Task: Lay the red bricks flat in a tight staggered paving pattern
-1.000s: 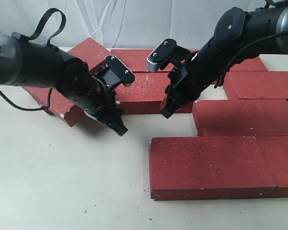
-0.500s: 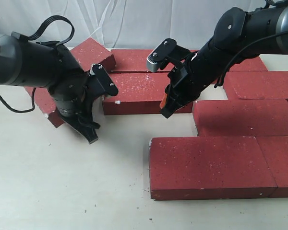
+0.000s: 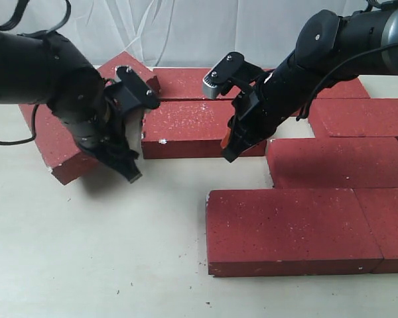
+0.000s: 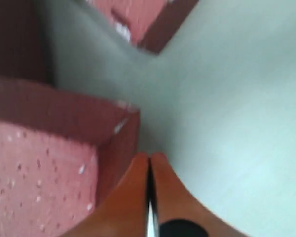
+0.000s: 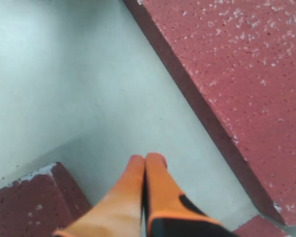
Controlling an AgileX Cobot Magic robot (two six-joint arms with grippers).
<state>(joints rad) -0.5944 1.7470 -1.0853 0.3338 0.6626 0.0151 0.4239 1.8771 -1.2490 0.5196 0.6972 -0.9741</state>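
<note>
Several red bricks lie flat on the pale table. One skewed brick [image 3: 50,142] sits at the left, apart from the middle brick [image 3: 192,126]. My left gripper [image 3: 134,175] is shut and empty, with its tip raised above the table just off the skewed brick's near right side. In the left wrist view the shut fingertips [image 4: 149,158] sit by that brick's corner [image 4: 39,173]. My right gripper [image 3: 229,156] is shut and empty at the middle brick's near right corner. The right wrist view shows its tips [image 5: 146,158] over bare table, between a large brick [image 5: 246,74] and a brick corner [image 5: 29,202].
Close-set bricks fill the right side: a front pair [image 3: 285,228] [image 3: 385,225], one behind them [image 3: 338,162] and another farther back [image 3: 361,116]. More bricks [image 3: 182,83] [image 3: 129,69] line the back before a white curtain. Bare table spreads across the front left.
My left arm has swung left and the skewed brick has shifted left with it, so a gap has opened beside the middle brick. The right arm has not moved.
</note>
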